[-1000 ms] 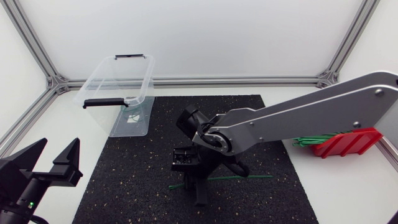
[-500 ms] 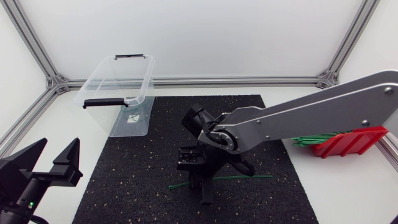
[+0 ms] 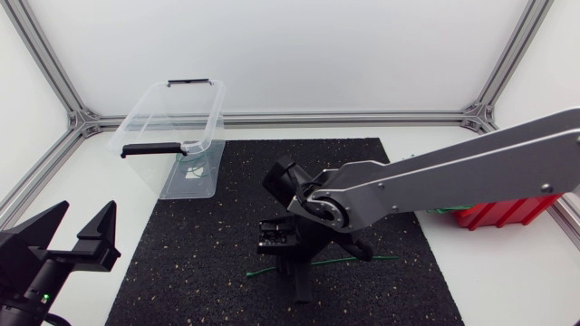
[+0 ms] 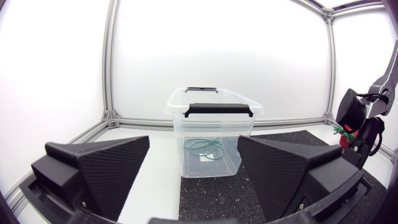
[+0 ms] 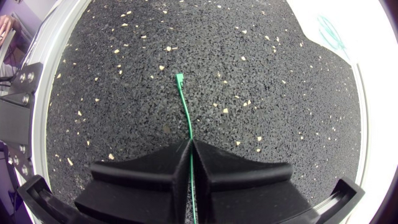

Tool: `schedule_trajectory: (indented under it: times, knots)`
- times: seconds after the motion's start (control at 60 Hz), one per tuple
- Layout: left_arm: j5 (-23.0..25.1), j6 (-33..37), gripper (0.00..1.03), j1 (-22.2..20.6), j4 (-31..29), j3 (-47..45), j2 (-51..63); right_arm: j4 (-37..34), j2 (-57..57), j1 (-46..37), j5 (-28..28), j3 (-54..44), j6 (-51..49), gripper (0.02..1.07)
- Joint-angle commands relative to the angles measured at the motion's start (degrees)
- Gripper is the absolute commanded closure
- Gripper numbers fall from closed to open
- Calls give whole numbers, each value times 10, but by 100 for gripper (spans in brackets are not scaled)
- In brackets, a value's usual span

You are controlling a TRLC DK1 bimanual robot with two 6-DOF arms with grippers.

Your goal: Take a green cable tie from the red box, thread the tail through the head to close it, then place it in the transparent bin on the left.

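Head view first: over the last second my right arm [image 3: 435, 177] has sunk lower and slid a touch further across, so it now hides more of the red box [image 3: 503, 213]. The right gripper [image 3: 292, 270] has settled onto the black mat [image 3: 181, 263], right over the green cable tie [image 3: 362, 259]. The tie itself hasn't budged; it lies flat on the mat, well apart from the transparent bin [image 3: 172, 136]. The left gripper [image 3: 86, 217] sits parked at the near left corner, same as before.

Left wrist view: that gripper's fingers [image 4: 99, 168] are spread wide with nothing between them. The bin stands straight ahead, and there's more than one closed green loop [image 4: 205, 148] lying inside it.

Right wrist view: the fingers are pressed together with the tie pinched between them, the free end with the head pointing out ahead along the mat.

My read: the pick off the mat is basically made. Threading comes next, and that'll need the left arm to come in, since the tie is unlooped and only one hand is on it.
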Motion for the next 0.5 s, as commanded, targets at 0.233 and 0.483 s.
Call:
schedule_trajectory:
  times: [0.233,0.483]
  knots:
    - [2,-12,4,-1,-12,-22,-3,-49,-61,-15,-11,-7,-5,101]
    - [2,-17,4,-7,-4,-23,-4,-98,-111,-68,-73,33,-1,101]
